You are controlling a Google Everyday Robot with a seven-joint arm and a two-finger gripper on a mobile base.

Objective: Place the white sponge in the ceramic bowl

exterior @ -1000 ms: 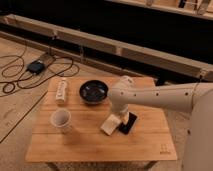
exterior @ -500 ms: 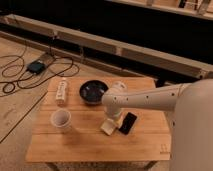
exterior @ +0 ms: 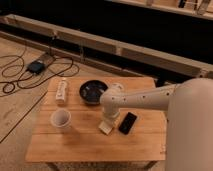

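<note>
Step in hand: judged as the grasp phase; white sponge (exterior: pixel 106 127) not yet in ceramic bowl (exterior: pixel 93 91).
Sponge location: near-centre of wooden table (exterior: pixel 80 145), just left of black phone (exterior: pixel 127 122), right of white cup (exterior: pixel 60 119); looks tilted, whether lifted off the table cannot be told.
Bowl location: far side of table, centre-left, empty as far as visible; white bottle (exterior: pixel 61 91) lying to its left.
Gripper: gripper (exterior: pixel 109 118) directly over the sponge's far end, at or touching it; wrist hides the fingers, so cannot tell if apart or clamped.
Arm pose: reaches in from the right, forearm roughly level across the table, wrist bent down.
Next move: needs a secure hold, a lift, then travel far-left over the bowl rim.
</note>
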